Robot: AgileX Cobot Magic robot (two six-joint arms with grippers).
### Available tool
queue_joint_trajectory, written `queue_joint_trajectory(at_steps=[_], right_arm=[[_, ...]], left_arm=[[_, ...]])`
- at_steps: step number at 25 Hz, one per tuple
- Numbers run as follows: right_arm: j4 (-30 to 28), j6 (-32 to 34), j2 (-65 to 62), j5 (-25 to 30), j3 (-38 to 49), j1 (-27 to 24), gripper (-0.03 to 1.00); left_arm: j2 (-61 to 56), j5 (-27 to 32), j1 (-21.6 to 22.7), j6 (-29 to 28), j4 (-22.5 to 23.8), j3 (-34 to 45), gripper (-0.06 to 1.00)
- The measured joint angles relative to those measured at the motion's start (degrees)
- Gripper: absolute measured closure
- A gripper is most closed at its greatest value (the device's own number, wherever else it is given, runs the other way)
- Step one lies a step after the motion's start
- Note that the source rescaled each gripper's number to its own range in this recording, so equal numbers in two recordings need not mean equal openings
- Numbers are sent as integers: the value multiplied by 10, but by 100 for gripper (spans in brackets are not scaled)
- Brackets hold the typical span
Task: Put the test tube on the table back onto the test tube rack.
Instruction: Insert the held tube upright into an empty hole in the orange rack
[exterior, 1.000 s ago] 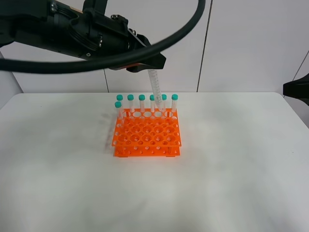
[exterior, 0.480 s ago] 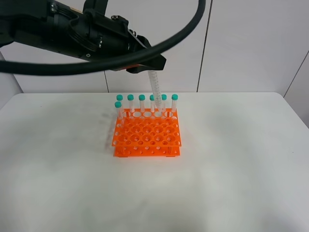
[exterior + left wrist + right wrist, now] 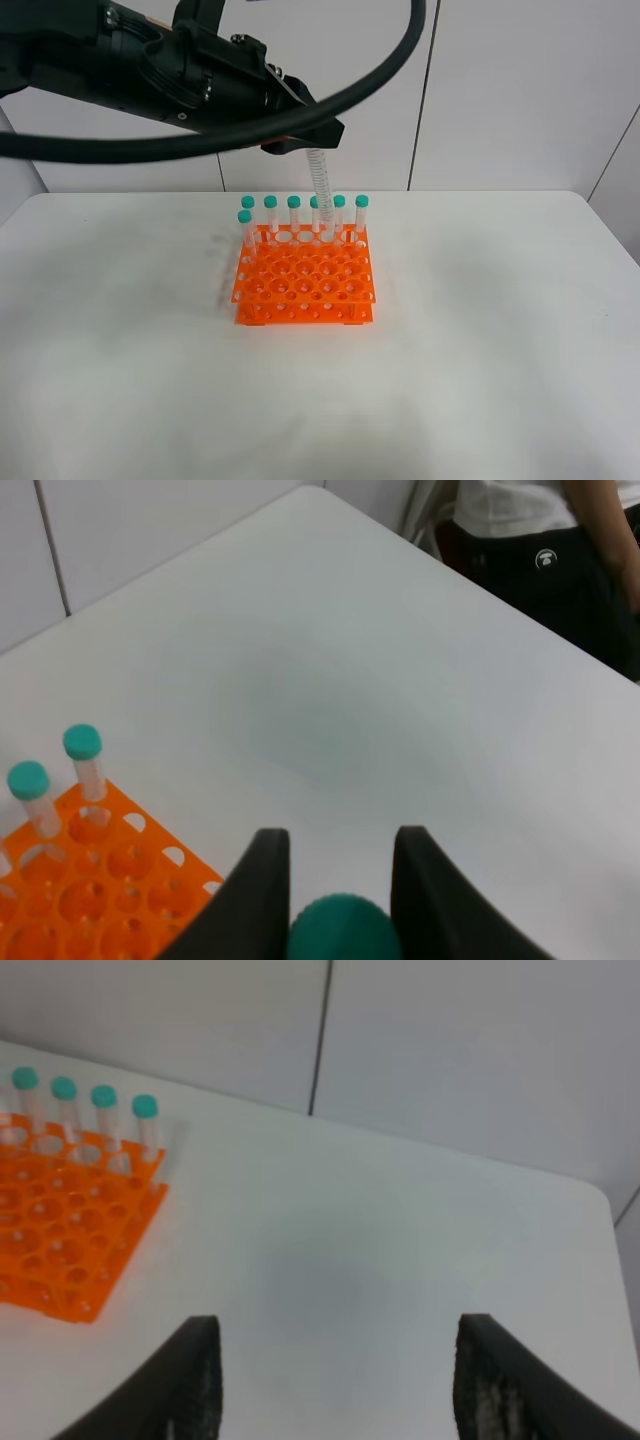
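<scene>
My left gripper point(image 3: 312, 140) is shut on the test tube point(image 3: 321, 190) and holds it upright by its teal cap point(image 3: 343, 930), between the two black fingers point(image 3: 257, 890). The tube's tip hangs just above the back rows of the orange test tube rack point(image 3: 305, 282), which stands on the white table point(image 3: 480, 330). Several teal-capped tubes point(image 3: 270, 215) stand in the rack's back row. My right gripper point(image 3: 335, 1400) is open and empty, out of the exterior view; its wrist view shows the rack point(image 3: 60, 1230) to one side.
The left arm and a thick black cable point(image 3: 380, 70) hang over the back of the table. A person in dark clothes point(image 3: 560, 560) stands past the table's edge in the left wrist view. White wall panels stand behind the table.
The right arm has drawn back out of the exterior view at the right edge. The left gripper with the tube has hardly moved.
</scene>
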Motion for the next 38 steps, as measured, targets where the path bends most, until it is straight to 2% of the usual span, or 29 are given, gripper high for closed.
queue_joint_trajectory(at_steps=[4,10,15,18,24,31,38], right_arm=[[-27,32,-43,11,26,19,43],[-71,78,-107,65,35,53,43],[-106,166,-155,100,35,81,43],[-117,194,-184,106,50,84,43],[-131,214,-187,117,124,84,43],[-138,215,-187,77,146,84,43],[-138,215,-187,76,148,84,43]], left_arm=[[0,6,0,4,0,1,94],[0,7,0,11,1,3,94],[0,8,0,13,1,3,94],[0,8,0,13,1,3,94],[0,9,0,13,1,3,94],[0,18,0,13,1,8,94],[0,18,1,13,2,14,94]])
